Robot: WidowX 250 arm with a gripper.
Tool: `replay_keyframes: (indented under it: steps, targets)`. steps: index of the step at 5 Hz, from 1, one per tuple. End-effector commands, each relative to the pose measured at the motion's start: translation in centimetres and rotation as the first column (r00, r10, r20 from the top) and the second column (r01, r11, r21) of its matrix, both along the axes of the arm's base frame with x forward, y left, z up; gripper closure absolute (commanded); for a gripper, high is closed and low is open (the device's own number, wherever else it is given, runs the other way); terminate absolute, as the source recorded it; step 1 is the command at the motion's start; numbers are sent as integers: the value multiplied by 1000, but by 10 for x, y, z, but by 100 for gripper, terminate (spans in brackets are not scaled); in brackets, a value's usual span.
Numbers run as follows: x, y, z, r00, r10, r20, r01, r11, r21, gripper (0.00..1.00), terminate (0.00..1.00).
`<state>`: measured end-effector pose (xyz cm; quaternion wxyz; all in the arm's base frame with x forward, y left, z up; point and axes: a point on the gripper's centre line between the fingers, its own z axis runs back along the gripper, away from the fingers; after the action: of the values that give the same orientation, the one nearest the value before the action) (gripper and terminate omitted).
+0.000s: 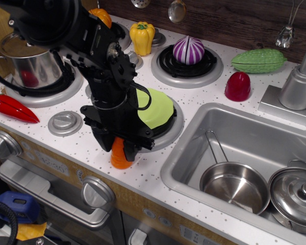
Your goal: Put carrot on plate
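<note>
The orange carrot (120, 157) stands upright on the white counter, just in front of the front burner. Only its lower part shows; the top is hidden by my gripper. My black gripper (120, 148) has come down over it, with one finger on each side of the carrot, and the jaws are closing on it. The lime-green plate (157, 107) lies flat on the front burner, right behind the gripper, partly hidden by the arm.
A red chili (13, 108) and a steel pot (30, 53) are at the left. A yellow pepper (142, 35), purple onion (188, 49), green gourd (258, 60) and red cup (238, 86) stand behind. The sink (194, 148) holds pans at the right.
</note>
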<state>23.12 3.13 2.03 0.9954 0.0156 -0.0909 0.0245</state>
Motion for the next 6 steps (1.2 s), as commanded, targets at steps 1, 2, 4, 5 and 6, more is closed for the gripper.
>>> replay_keyframes:
  steps: [1,2,4,5,6]
  targets:
    - [5,2,25,1000,-9,3,9,1000,24,100,0]
    - [9,10,55,999,-39,-36,41,997,62,100,0]
    - [57,23,70,985,-165,54,159,982,107,100,0]
    - [80,25,63,975,-207,79,200,976,87,100,0]
    - [88,25,55,968,-230,96,225,972,64,100,0]
